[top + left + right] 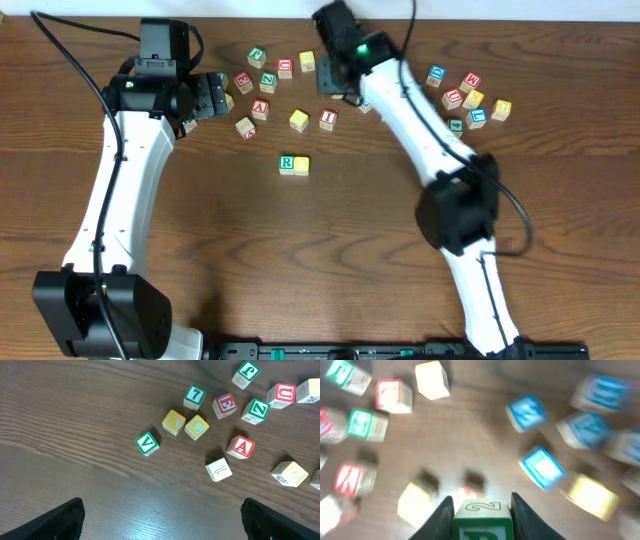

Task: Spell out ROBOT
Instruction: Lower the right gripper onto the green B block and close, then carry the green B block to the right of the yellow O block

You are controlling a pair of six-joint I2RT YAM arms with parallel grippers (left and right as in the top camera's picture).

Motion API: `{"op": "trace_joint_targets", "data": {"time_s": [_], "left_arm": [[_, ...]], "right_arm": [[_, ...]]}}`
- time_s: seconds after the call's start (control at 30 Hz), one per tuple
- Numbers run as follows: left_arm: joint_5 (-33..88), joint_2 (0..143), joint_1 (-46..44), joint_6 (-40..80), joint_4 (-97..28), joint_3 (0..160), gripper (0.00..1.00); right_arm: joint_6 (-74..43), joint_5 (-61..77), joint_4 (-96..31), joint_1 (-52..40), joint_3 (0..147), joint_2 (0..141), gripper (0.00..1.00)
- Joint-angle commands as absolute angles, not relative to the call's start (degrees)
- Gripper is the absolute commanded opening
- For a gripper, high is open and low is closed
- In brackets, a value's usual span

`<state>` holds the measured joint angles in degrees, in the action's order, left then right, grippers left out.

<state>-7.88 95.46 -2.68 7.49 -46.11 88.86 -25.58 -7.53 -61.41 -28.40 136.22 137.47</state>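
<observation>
Over the table (300,260), right jaws clamp a green-lettered cube (482,521); left jaws stand wide apart.

I read this as a robot lab bench: left arm (120,170), right arm (420,118), both cabled, wood table (300,270), toy blocks (298,120).

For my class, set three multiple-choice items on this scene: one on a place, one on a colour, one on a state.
1. Where does the green R cube lie?
A) beside a yellow cube, apart from the clusters
B) among the blue cubes
C) in the left jaws

2. What colour borders the held cube in the right gripper?
A) red
B) blue
C) green

3. How do the jaws of the left gripper stand?
A) shut on a cube
B) open, empty
C) shut, empty

Key: 1 A, the overhead view shows the pair side by side; 2 C, the right wrist view shows its green border; 3 B, nothing sits between them.
</observation>
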Motion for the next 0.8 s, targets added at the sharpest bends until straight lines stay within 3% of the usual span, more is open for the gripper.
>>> {"op": "trace_joint_targets", "data": {"time_s": [0.0, 0.3, 0.77], "left_arm": [[-8.62, 94.61, -2.52, 7.53, -46.28, 90.24, 0.98], [-8.64, 94.61, -2.52, 7.53, -46.28, 90.24, 0.98], [-8.62, 94.61, -2.52, 7.53, -46.28, 90.24, 0.98]], "right_arm": [[-24.58, -8.19, -67.40, -28.36, 136.81, 130.32, 0.25], [-24.60, -2.33, -79.75, -29.19, 133.62, 131.70, 0.21], [-25.91, -0.49, -63.72, -32.88, 113.40, 132.14, 0.23]]}}
